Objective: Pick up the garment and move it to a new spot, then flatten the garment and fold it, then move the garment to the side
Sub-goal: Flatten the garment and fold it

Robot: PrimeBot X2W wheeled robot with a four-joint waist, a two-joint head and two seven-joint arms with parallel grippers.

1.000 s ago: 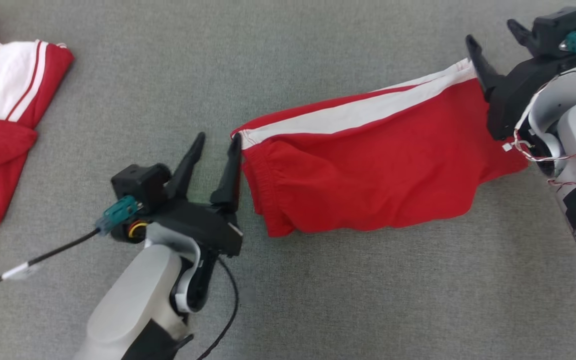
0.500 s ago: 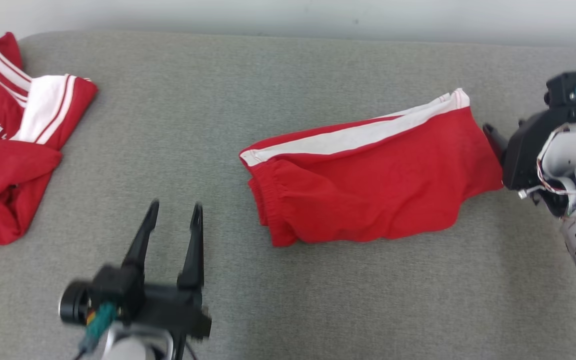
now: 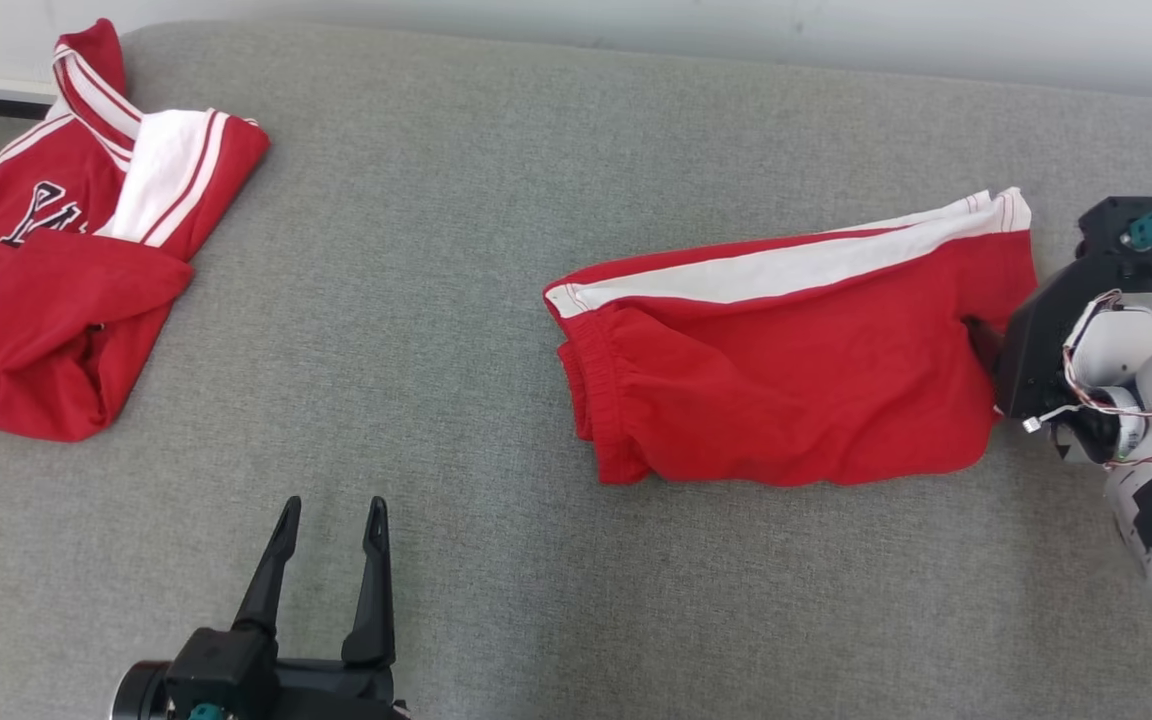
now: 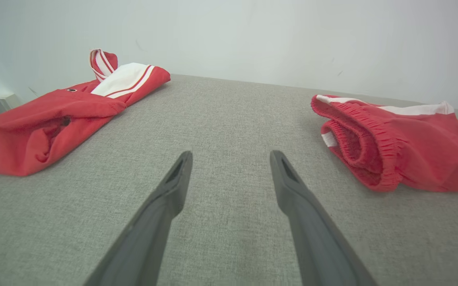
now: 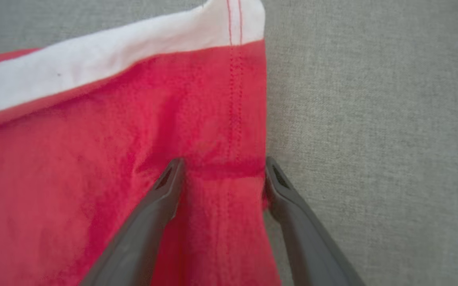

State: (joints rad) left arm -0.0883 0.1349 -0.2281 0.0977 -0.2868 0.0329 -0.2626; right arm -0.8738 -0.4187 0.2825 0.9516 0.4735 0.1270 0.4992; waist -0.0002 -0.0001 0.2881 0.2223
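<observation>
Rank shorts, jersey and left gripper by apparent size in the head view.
1. Red shorts, slightly the largest.
2. Red jersey, close behind; it touches the frame's left edge, so the order is unsure.
3. Left gripper, smallest, cut off at the bottom edge.

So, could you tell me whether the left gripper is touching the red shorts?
No, the left gripper hangs open over bare grey surface, apart from the shorts.

Shorts right on the fabric surface — jersey far left
</observation>
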